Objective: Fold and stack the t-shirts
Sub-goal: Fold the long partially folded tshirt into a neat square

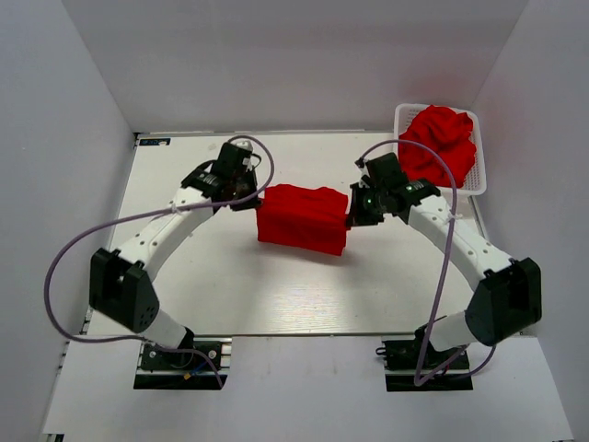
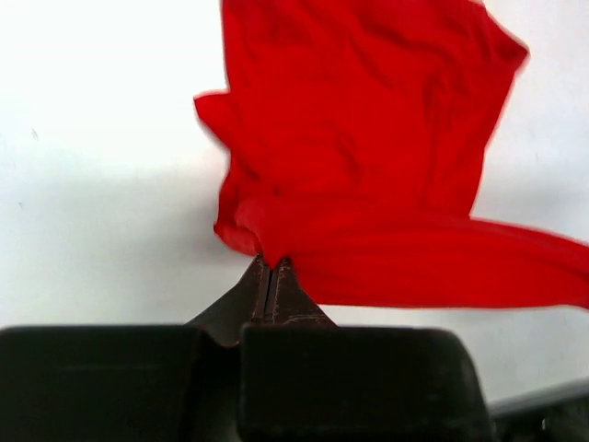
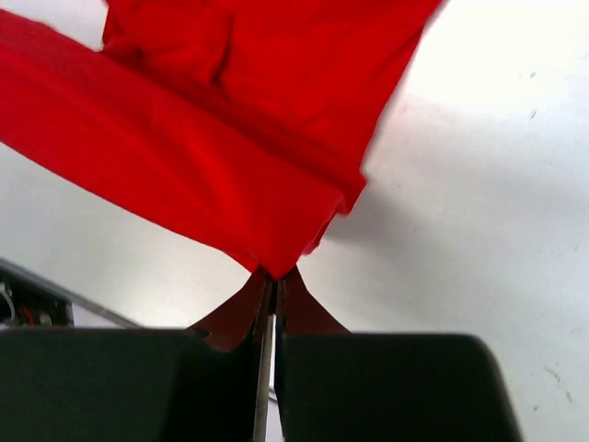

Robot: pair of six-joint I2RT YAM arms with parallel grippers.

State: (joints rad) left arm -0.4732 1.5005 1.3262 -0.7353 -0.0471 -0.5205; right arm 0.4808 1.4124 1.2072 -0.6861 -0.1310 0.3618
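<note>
While your left gripper (image 1: 252, 200) and right gripper (image 1: 352, 215) each pinch an end of the t-shirt (image 1: 302, 219) mid-table (stretched between them), you have bare table (image 1: 276, 295) toward the near edge.

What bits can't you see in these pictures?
Top view: how many shirts make the red pile in the basket; they are bunched together.
Left wrist view: one end of the held t-shirt, cut off at the right edge.
Right wrist view: its other end, cut off at the left edge.
</note>
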